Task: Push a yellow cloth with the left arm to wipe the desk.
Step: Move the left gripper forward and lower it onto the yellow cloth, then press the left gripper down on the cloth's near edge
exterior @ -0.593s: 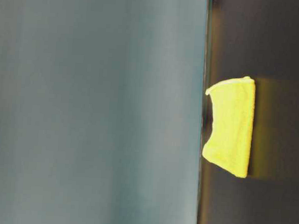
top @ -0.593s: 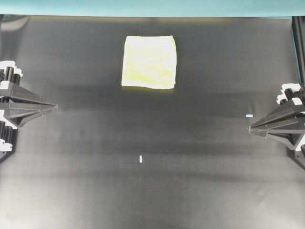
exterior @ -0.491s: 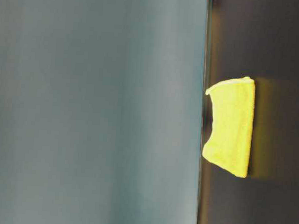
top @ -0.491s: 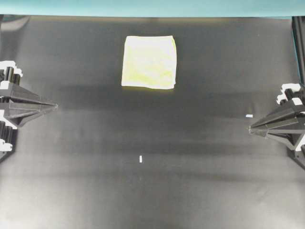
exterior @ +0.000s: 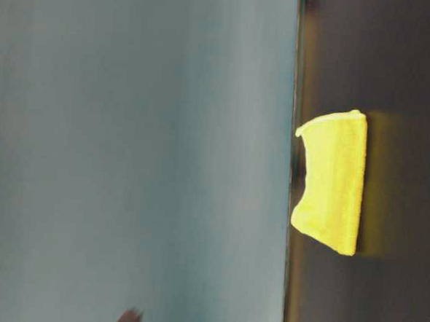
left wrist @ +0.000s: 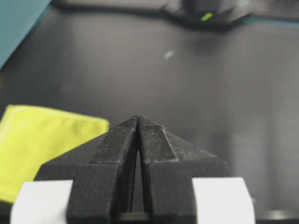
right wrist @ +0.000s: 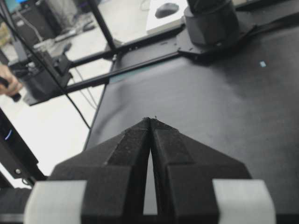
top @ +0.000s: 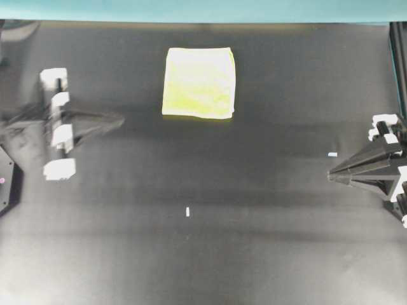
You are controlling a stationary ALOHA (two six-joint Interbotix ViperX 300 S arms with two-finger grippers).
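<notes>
The yellow cloth lies flat and folded on the black desk, near the teal back edge. It also shows in the table-level view and at the left of the left wrist view. My left gripper is shut and empty, blurred, to the left of the cloth and apart from it; in its wrist view the tips meet. My right gripper is shut and empty at the right edge, far from the cloth; its tips meet in the right wrist view.
A teal strip runs along the desk's back edge. Small white tape marks lie at the centre front and near the right gripper. The other arm's base stands across the desk.
My left gripper has moved right and a little up from the left edge toward the cloth, and shows motion blur. The cloth has not moved, and the right gripper has barely shifted.
</notes>
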